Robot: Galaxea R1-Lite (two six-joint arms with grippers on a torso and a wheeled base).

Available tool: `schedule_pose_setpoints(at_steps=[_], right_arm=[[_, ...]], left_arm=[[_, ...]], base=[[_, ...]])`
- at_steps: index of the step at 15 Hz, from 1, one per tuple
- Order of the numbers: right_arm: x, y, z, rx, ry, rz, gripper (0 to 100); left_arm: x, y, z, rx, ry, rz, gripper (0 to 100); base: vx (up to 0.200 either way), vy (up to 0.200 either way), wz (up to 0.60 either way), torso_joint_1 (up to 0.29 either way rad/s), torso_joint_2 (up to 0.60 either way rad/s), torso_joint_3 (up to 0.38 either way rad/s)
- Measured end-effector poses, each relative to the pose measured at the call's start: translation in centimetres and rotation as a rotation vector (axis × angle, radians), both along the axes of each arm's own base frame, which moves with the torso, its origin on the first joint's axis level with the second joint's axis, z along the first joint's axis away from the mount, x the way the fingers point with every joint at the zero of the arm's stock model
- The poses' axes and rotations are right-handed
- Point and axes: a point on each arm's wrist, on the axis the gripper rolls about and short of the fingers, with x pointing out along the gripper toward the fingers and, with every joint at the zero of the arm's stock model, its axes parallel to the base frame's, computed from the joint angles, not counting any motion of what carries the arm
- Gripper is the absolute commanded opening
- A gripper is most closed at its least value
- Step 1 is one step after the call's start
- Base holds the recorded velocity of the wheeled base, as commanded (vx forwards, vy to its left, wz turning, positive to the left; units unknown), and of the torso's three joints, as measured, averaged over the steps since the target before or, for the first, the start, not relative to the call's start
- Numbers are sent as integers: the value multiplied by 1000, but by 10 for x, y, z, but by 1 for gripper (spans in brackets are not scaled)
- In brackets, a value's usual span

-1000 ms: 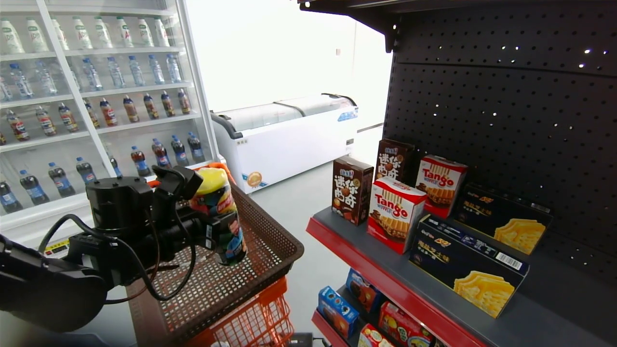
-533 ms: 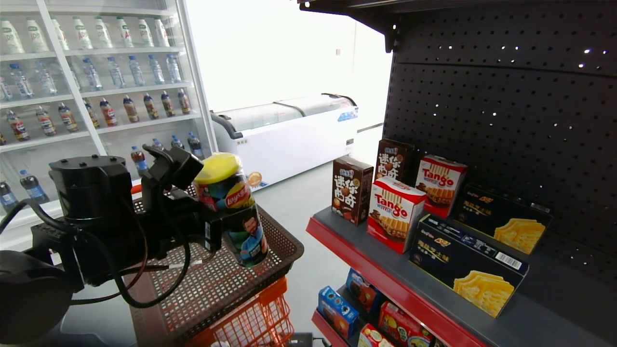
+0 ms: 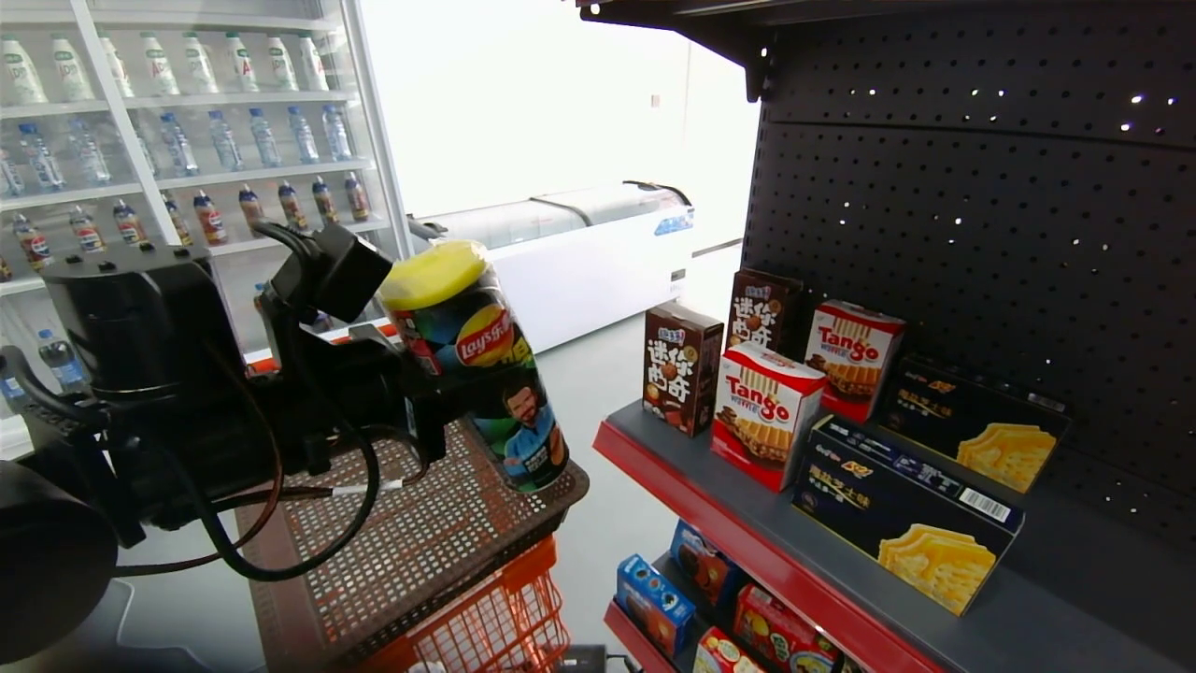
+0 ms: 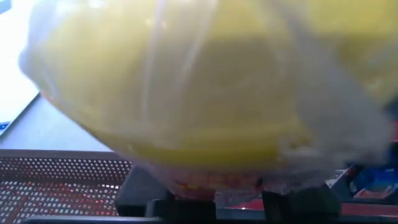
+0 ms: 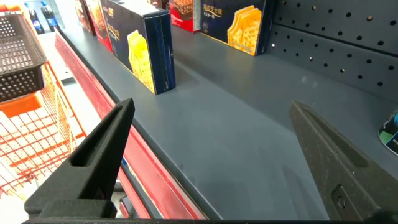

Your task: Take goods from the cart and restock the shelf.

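Observation:
My left gripper point(image 3: 432, 393) is shut on a chips can point(image 3: 486, 374) with a yellow lid, held tilted above the brown mesh cart basket point(image 3: 448, 551), left of the shelf. In the left wrist view the can's yellow lid point(image 4: 205, 93) sits close to the lens, with the basket mesh point(image 4: 56, 180) below it. The dark grey shelf board point(image 3: 673, 449) with a red front edge carries brown chocolate boxes point(image 3: 682, 369), red and white wafer boxes point(image 3: 766, 416) and dark blue cracker boxes point(image 3: 906, 514). My right gripper point(image 5: 217, 168) hangs open over a bare stretch of the shelf board point(image 5: 236, 130).
A pegboard back wall point(image 3: 981, 215) rises behind the shelf. A lower shelf holds more snack boxes point(image 3: 654, 603). An orange wire cart frame point(image 3: 486, 626) hangs under the basket. A drinks fridge point(image 3: 187, 187) and a chest freezer point(image 3: 561, 262) stand behind. A cracker box point(image 5: 152, 53) stands beside the right gripper.
My left arm has lifted the chips can up out of the cart basket and carried it to the right, toward the shelf. The shelf goods have not moved.

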Motion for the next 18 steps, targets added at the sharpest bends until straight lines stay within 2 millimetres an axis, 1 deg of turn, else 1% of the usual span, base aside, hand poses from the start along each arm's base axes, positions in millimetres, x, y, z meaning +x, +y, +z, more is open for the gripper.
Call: schedule_pose_setpoints(at_steps=[3,6,10,11,13,16,18], right_arm=[[0,0,0,0,0,0,100],[0,0,0,0,0,0,100],[0,0,0,0,0,0,100],[0,0,0,0,0,0,100],[0,0,0,0,0,0,100],[0,0,0,0,0,0,100],[0,0,0,-1,0,3,100]], left_arm=[[-5,0,4,-6,-10,-10,0],[-17,2,15,-76,7,-36,0],[-22,0,18,-81,-2,-58,0],[-24,-2,18,-83,0,-93,0],[-31,-7,10,-77,36,-171,0],[-45,-3,-7,-49,113,-178,0],[-55,-1,-10,-33,139,-186,0]], base=[[0,0,0,0,0,0],[0,0,0,0,0,0],[0,0,0,0,0,0],[0,0,0,0,0,0],[0,0,0,0,0,0],[0,0,0,0,0,0],[0,0,0,0,0,0]])
